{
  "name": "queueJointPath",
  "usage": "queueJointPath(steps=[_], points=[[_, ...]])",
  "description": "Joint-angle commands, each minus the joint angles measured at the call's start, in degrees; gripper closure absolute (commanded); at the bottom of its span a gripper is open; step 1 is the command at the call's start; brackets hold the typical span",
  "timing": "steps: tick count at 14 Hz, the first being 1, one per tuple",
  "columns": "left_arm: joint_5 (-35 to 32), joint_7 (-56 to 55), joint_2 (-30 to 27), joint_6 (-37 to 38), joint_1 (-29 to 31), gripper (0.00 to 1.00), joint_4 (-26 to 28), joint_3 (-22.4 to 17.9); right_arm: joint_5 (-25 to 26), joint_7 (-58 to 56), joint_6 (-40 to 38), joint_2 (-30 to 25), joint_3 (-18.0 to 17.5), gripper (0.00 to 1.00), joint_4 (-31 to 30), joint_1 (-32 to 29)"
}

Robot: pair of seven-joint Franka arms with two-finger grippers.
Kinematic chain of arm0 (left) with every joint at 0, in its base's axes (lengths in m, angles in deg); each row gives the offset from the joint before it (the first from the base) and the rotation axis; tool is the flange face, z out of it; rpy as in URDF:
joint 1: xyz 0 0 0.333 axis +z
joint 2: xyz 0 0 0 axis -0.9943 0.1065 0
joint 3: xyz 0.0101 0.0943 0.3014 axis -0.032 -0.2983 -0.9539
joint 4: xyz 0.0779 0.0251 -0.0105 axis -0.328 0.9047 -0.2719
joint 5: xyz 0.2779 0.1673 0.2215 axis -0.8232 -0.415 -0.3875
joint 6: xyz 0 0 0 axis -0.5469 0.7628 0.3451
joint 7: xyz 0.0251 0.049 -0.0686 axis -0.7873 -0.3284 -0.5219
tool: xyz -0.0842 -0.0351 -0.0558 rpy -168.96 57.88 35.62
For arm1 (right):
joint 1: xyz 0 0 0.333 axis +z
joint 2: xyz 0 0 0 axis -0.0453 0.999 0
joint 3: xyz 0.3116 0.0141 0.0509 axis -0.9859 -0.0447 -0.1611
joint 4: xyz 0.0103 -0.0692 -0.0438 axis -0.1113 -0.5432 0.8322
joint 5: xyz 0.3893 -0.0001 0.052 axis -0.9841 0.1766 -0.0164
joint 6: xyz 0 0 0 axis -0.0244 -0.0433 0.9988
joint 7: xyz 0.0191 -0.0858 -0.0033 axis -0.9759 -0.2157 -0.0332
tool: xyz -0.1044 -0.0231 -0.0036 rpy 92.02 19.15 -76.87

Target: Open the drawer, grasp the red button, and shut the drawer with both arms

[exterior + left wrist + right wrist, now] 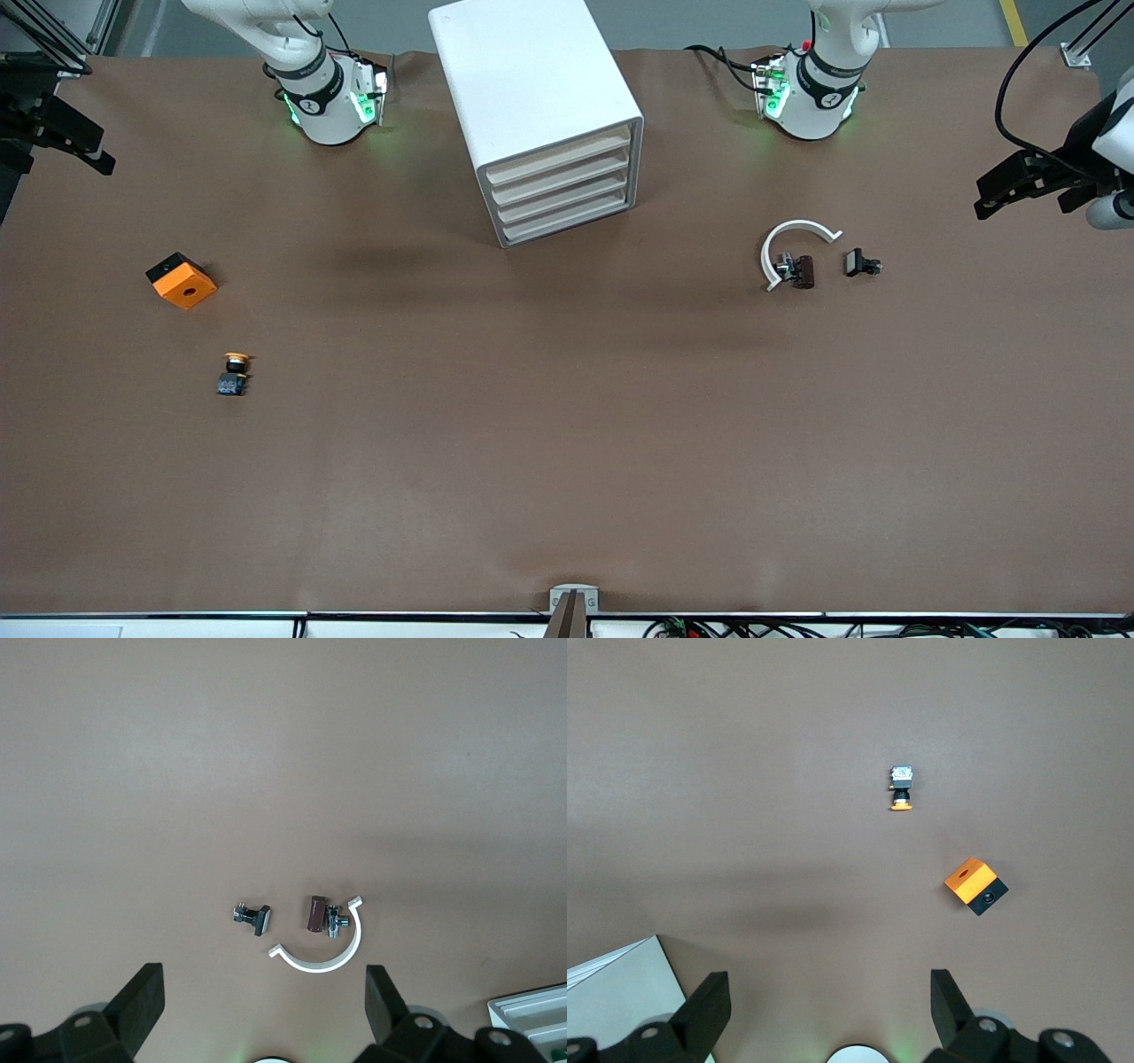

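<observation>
Drawers [562, 190] all shut; no red button visible. Left gripper [261, 1010] and right gripper [828, 1005] wait high over the table [567, 461], jaws apart.

Drawer cabinet [540, 115] set at bench [567, 461] middle between arm bases, all drawers shut; bare bench seen in front of it. Orange cube [182, 280] and yellow-capped button [235, 373] grouped toward right arm's end. White clip [791, 248], brown part [802, 271], black part [859, 263] clustered toward left arm's end. Wide bare strip left nearer camera.
</observation>
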Motion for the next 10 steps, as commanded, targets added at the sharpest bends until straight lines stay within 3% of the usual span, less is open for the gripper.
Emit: queueJointPath(steps=[1,4,8,10], points=[[-0.7,-0.3,0.5,0.1,0.3,0.00,-1.4,0.2,-0.4,0.3,0.1,-1.2,0.0,0.00,-0.4,0.4],[-0.4,-0.6,1.0,0.1,0.2,0.00,-1.5,0.1,-0.4,0.3,0.0,-1.2,0.0,0.00,-0.3,0.4],[-0.7,-0.6,7.5,0.1,-0.3,0.00,-6.6,0.1,-0.3,0.3,-0.1,-1.2,0.0,0.00,-0.2,0.6],[-0.1,-0.9,9.7,-0.5,-0.4,0.00,-6.6,0.4,-0.3,0.2,-0.2,-1.1,0.1,0.00,-0.2,0.5]])
